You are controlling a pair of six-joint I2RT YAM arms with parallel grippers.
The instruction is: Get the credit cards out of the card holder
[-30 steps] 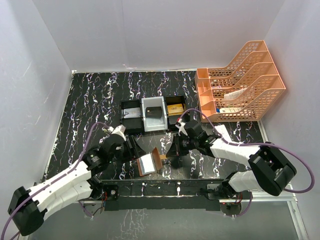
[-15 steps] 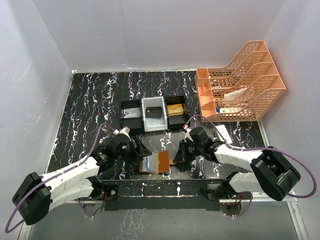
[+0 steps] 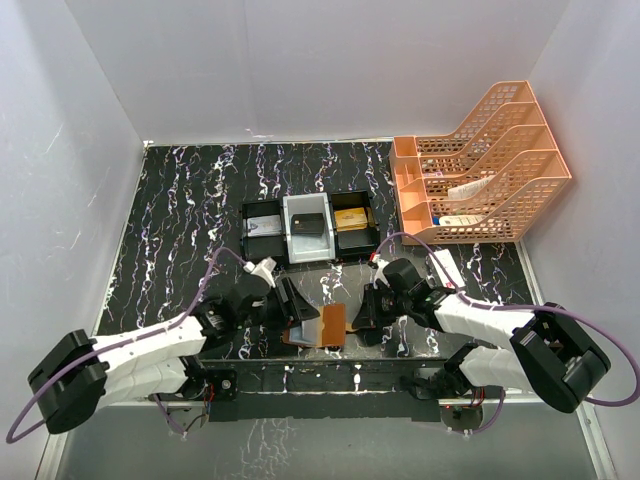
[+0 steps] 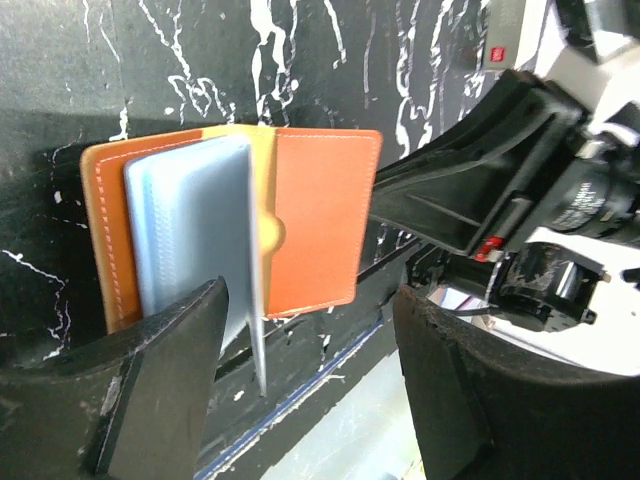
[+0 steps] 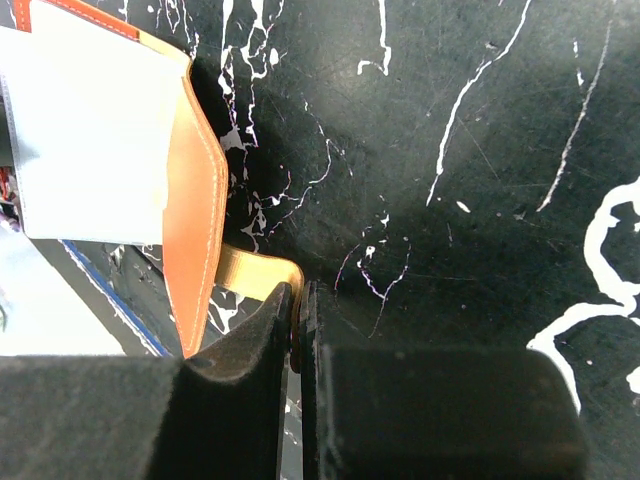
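Note:
The brown card holder (image 3: 332, 324) lies spread open at the table's near edge, between the two grippers. In the left wrist view its orange-brown cover (image 4: 320, 220) faces up, and a pale grey-blue leaf (image 4: 190, 235) stands up from its left half. I cannot tell credit cards from pockets there. My left gripper (image 4: 310, 400) is open, with its fingers on either side of the holder's near edge and holding nothing; it also shows in the top view (image 3: 290, 305). My right gripper (image 5: 303, 330) is shut on the holder's clasp tab (image 5: 255, 275); it too shows in the top view (image 3: 357, 318).
A black-and-white compartment tray (image 3: 243, 235) with a white box and a gold block stands behind the holder. An orange file rack (image 3: 480, 170) stands at the back right. The table's front rail (image 3: 330, 372) runs just below the holder.
The holder still lies open and has shifted slightly right. My left gripper has moved right toward it. My right gripper has lowered, keeping hold of the tab.

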